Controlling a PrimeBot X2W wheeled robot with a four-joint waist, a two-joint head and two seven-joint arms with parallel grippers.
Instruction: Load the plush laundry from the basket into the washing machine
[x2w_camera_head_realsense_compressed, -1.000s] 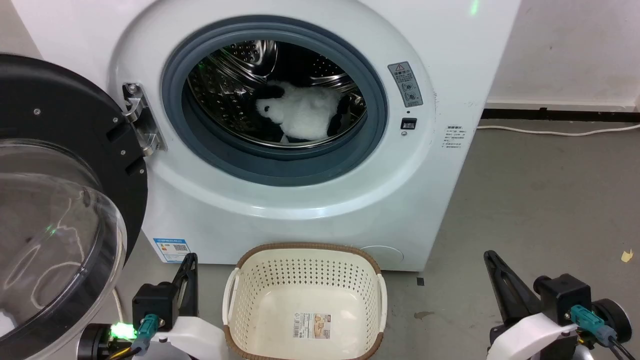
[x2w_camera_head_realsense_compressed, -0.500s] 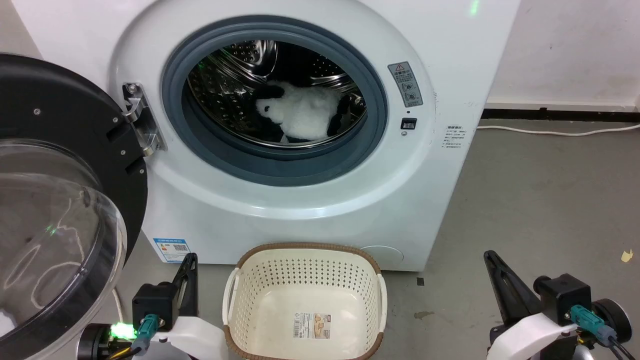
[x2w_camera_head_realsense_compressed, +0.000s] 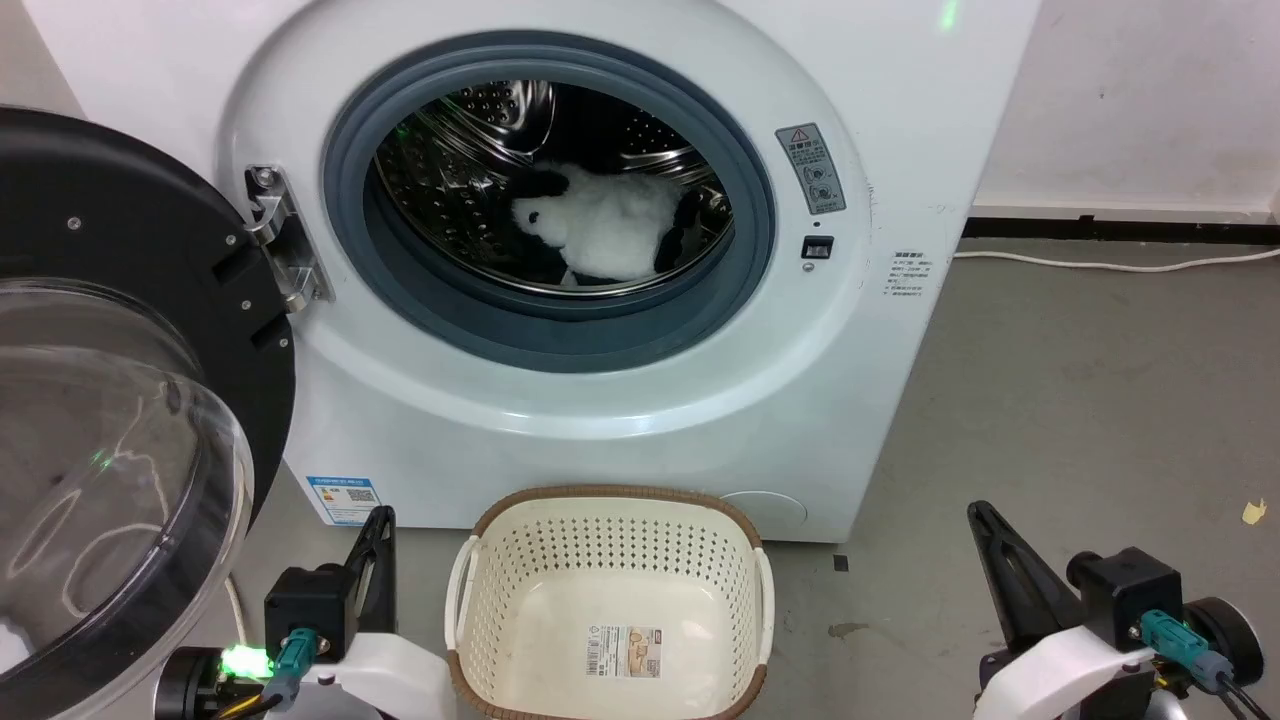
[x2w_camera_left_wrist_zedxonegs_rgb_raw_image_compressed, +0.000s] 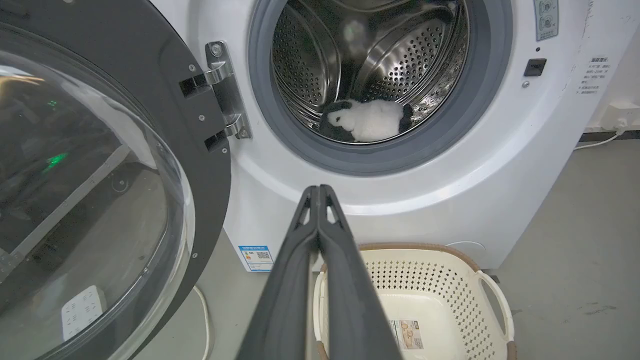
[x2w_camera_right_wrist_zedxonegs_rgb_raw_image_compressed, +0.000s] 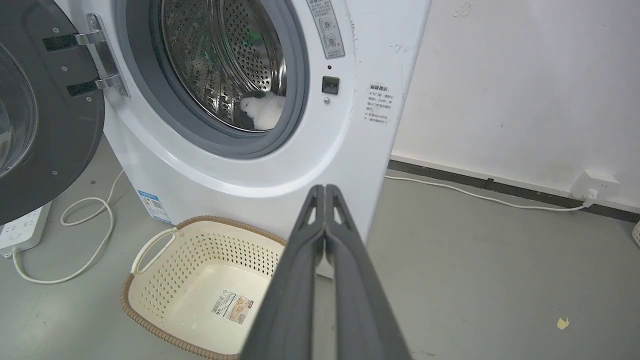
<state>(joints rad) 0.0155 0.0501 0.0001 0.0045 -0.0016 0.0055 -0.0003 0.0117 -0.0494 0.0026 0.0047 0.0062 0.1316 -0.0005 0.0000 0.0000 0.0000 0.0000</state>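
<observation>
Lying on the bottom of the steel drum (x2w_camera_head_realsense_compressed: 450, 170), the plush laundry (x2w_camera_head_realsense_compressed: 612, 232) sat inside the washing machine (x2w_camera_head_realsense_compressed: 560, 430), its head toward the left of the head view and black limbs showing at both ends. The black-framed door (x2w_camera_head_realsense_compressed: 130, 230) stood swung wide open at the machine's left, hinged beside the grey rubber ring (x2w_camera_head_realsense_compressed: 345, 200). On the grey floor (x2w_camera_head_realsense_compressed: 1080, 400) just in front of the machine stood the basket (x2w_camera_head_realsense_compressed: 612, 493), upright, a sticker (x2w_camera_head_realsense_compressed: 624, 650) showing on its bare bottom. The left gripper (x2w_camera_head_realsense_compressed: 381, 518) hovered low beside the basket's left side, its two dark fingers pressed together and empty. The right gripper (x2w_camera_head_realsense_compressed: 980, 512) hung well to the basket's right over the floor, fingers likewise together and empty. A white cable (x2w_camera_head_realsense_compressed: 1100, 265) ran along the floor by the wall.
</observation>
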